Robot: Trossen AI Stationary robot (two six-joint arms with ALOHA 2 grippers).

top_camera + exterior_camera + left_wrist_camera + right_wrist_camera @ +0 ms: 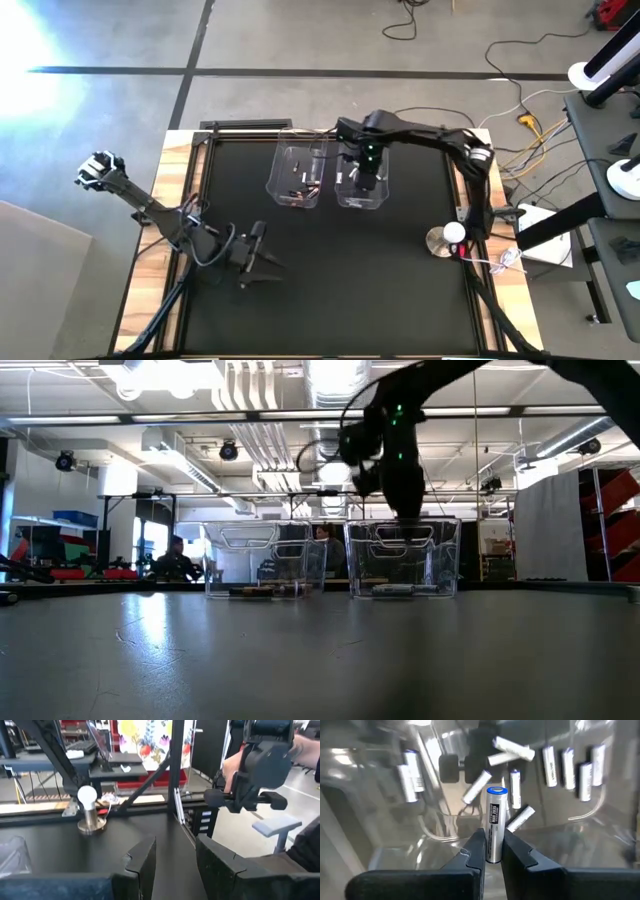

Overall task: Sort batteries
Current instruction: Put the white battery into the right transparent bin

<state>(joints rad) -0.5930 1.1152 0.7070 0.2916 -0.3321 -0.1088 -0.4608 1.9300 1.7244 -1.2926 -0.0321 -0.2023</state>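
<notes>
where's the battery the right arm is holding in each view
high view: hidden under the right gripper, which is over the right-hand bin.
low view: not discernible; that gripper dips into the right-hand bin.
left wrist view: not in it.
right wrist view: centre, silvery-white battery upright between the fingers.
shared landmark: the right-hand clear bin.

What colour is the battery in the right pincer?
Silvery-white with a blue end band, seen best in the right wrist view: battery, right pincer.
</notes>
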